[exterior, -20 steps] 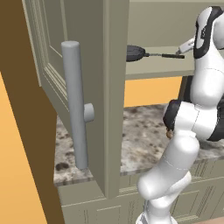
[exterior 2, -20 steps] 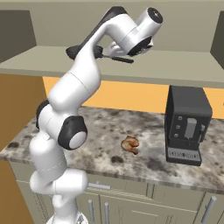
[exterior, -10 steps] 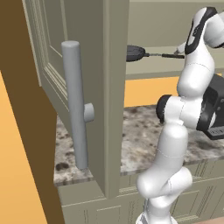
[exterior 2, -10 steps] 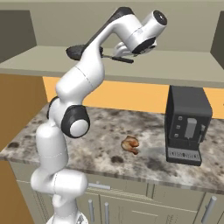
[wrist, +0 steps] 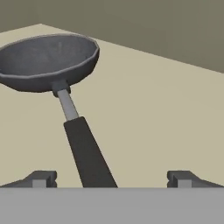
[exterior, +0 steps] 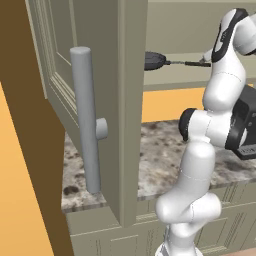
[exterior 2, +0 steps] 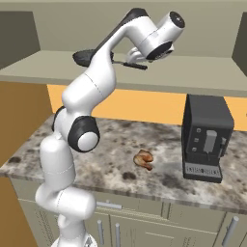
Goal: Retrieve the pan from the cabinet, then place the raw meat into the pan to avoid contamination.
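Left base view shows the cabinet (exterior: 100,75) with its door open. On its shelf, toward the back, lies the pan (wrist: 48,61). The gripper (wrist: 111,178) is wide open around the handle, holding nothing. If it closes off-centre, the pan may twist or slide off.

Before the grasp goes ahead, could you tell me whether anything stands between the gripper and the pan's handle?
Nothing visible does. In the hand view the pan sits on the bare cabinet shelf, its handle running back between the two open fingertips of the gripper, with no other object near it.
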Available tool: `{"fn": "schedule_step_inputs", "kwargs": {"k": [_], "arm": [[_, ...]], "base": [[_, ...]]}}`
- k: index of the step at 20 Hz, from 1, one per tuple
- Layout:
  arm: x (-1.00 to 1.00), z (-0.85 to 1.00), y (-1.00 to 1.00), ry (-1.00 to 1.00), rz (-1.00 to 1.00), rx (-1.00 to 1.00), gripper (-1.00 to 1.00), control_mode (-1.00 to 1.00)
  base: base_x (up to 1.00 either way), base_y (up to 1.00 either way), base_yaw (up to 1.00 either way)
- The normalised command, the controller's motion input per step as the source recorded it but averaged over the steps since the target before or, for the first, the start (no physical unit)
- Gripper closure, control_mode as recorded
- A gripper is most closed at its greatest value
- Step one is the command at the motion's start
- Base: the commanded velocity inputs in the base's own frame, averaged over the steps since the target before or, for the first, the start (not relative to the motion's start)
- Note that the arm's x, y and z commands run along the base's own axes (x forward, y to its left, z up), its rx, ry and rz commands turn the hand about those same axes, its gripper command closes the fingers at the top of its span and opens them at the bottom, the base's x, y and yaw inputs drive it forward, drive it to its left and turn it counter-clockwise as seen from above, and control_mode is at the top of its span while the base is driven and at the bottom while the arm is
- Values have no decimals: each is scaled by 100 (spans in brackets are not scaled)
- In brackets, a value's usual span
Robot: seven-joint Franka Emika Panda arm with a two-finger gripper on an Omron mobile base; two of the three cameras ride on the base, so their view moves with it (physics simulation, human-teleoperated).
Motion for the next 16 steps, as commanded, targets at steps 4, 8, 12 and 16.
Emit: {"fn": "schedule_step_inputs", "kwargs": {"k": [4,8,12,16], "arm": [[-3,-16,13,0,10,-3,-100,-100],[-5,-22,18,0,12,-4,-100,-100],[0,-21,9,0,12,-4,-100,-100],[0,-11,4,0,12,0,-100,-100]], "base": [[0,0,0],[0,0,0],[0,0,0],[0,0,0]]}}
